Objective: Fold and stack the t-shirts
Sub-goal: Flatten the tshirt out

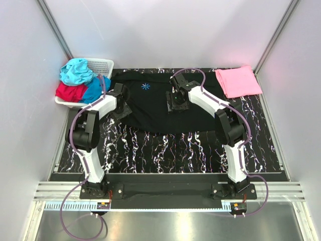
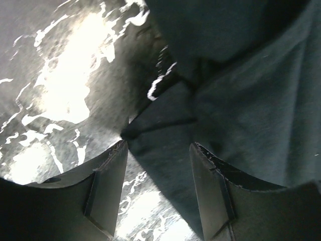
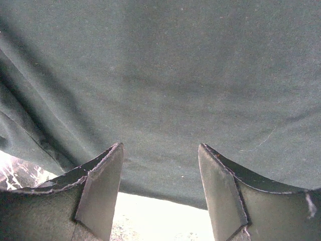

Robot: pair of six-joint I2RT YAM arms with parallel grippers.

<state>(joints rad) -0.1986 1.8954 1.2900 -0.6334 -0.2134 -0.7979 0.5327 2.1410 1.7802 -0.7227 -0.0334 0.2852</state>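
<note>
**A:** Big shirt, where?
**B:** Black t-shirt point(image 1: 150, 108) is spread on the counter point(image 1: 175, 150), under both arms. The starburst mark point(image 1: 145, 86) sits between the left end effector point(image 1: 120, 99) and the right end effector point(image 1: 178, 98), nearer the left.

**A:** Basket?
**B:** White lattice basket point(image 1: 103, 64) is just beyond the left end effector, on its outboard side. It's heaped over the rim, everything crumpled. Teal t-shirt point(image 1: 76, 71) is on top. Blue t-shirt point(image 1: 95, 90) is on the side nearest the left end effector, and the red t-shirt point(image 1: 69, 92) is past it.

**A:** Pink one?
**B:** Pink t-shirt point(image 1: 238, 80) lies flat and folded on the counter, well outboard of the right end effector and a bit beyond it. It's by the black shirt's far corner; can't tell if they touch.

**A:** End effectors?
**B:** Right: fingers point(image 3: 100, 196) are spread wide, pinching nothing. It's low over the black t-shirt. Cloth fills the view ahead, and its hem crosses the gap between the fingers.
Left: fingers point(image 2: 108, 186) are spread partway, nothing pinched. It's at the black t-shirt's edge, with a cloth corner right at one fingertip. Cloth runs into the gap and under the other finger, with bare counter on the first side.
</note>
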